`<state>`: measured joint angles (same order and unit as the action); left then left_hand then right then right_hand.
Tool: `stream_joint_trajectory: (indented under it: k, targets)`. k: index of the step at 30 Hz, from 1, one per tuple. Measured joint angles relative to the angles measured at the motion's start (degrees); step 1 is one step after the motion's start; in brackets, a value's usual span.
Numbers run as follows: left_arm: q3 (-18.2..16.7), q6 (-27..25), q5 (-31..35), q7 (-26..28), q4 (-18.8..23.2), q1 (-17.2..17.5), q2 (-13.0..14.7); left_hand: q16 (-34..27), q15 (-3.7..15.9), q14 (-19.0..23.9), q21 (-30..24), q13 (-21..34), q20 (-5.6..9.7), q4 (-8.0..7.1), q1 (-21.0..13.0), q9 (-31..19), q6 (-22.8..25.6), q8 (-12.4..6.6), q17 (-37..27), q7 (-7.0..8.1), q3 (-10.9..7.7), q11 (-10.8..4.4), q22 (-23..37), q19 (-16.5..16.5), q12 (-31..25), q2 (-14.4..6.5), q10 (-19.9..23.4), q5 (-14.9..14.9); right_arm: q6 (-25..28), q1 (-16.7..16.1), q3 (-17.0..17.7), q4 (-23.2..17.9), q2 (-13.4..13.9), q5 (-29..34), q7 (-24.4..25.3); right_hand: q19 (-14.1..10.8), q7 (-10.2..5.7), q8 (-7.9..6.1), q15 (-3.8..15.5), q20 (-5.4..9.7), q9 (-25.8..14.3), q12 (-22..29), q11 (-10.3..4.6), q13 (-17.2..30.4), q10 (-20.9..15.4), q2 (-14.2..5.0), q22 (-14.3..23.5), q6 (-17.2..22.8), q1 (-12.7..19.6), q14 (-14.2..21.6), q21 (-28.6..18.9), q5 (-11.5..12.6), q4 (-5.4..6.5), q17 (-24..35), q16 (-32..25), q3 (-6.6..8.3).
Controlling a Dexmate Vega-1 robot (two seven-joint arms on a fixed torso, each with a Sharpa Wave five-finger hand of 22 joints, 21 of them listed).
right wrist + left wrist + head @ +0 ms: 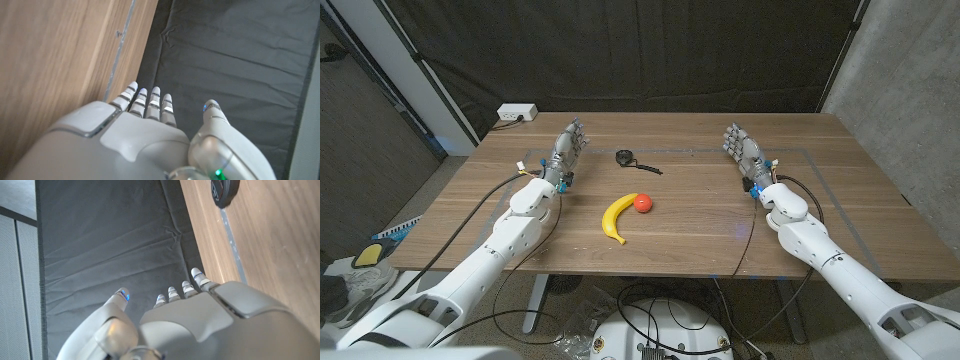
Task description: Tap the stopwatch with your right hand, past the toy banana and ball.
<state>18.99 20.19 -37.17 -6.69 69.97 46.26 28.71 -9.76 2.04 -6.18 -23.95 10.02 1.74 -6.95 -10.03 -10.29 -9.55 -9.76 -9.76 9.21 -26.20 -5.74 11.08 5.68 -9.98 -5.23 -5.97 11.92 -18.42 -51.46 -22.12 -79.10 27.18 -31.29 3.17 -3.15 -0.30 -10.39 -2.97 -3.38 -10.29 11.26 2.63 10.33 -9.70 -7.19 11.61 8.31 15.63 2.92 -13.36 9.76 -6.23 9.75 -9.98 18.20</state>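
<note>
A small black stopwatch (pixel 624 156) with a dark cord lies on the wooden table (pixel 690 215) toward the back, left of the middle; its round body (pixel 224 191) also shows in the left wrist view. Nearer the front lie a yellow toy banana (pixel 615 217) and a small red ball (pixel 643 203), close together. My right hand (pixel 742 148) stands at the back right, fingers straight and apart, holding nothing, far right of the stopwatch. My left hand (pixel 566 146) stands at the back left, fingers extended, empty, a short way left of the stopwatch.
A white power strip (pixel 516 113) sits at the table's back left corner. Thin tape lines mark a rectangle on the tabletop. A dark curtain hangs behind the table. A concrete wall stands to the right.
</note>
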Motion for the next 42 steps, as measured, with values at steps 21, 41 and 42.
stream_joint_trajectory:
  k: [21,41,42]
  targets:
    - [-6.9,0.6,5.0,-7.1,3.5,3.9,-2.2,-0.6,-0.66,0.1,0.0,0.3,-5.36,0.10,0.1,0.0,1.5,-1.51,-0.3,-0.42,0.42,1.51,0.0,0.4,-1.2,0.9,0.9,0.1,5.0,-5.2,4.4,-11.1,-1.8,16.4,2.5,0.0,-0.23,0.00,-0.76,0.01,0.0,0.0,0.00,0.0,0.0,0.23,0.0,-0.2,0.2,0.1,0.0,0.2,0.00,0.0,-0.2,-0.01]
    - [-12.1,-5.0,7.2,0.8,14.1,11.1,-2.4,-1.1,-2.36,1.8,-0.2,0.4,-6.47,1.20,-1.5,0.0,4.6,-2.33,-0.3,-1.45,-0.22,2.93,0.3,-0.8,-2.0,0.3,3.6,0.2,17.9,0.4,2.0,-16.7,1.8,28.3,-2.1,-0.3,-0.85,0.01,-1.05,0.32,-0.3,0.0,0.00,0.0,0.0,0.38,0.0,-0.9,1.0,0.4,-0.3,0.4,-0.72,0.0,-0.2,0.71]
    - [-12.4,-5.6,7.2,1.5,14.5,11.4,-2.4,-1.3,-2.58,2.0,-0.2,0.5,-6.47,1.20,-1.5,0.0,4.6,-2.33,-0.3,-1.45,-0.22,3.09,0.3,-0.8,-2.2,0.3,3.7,0.2,18.6,1.9,1.0,-17.2,2.0,29.0,-2.4,-0.3,-0.87,0.01,-1.05,0.32,-0.3,0.0,0.00,0.0,0.0,0.38,0.0,-0.9,1.0,0.4,-0.3,0.6,-0.72,0.0,-0.2,0.71]
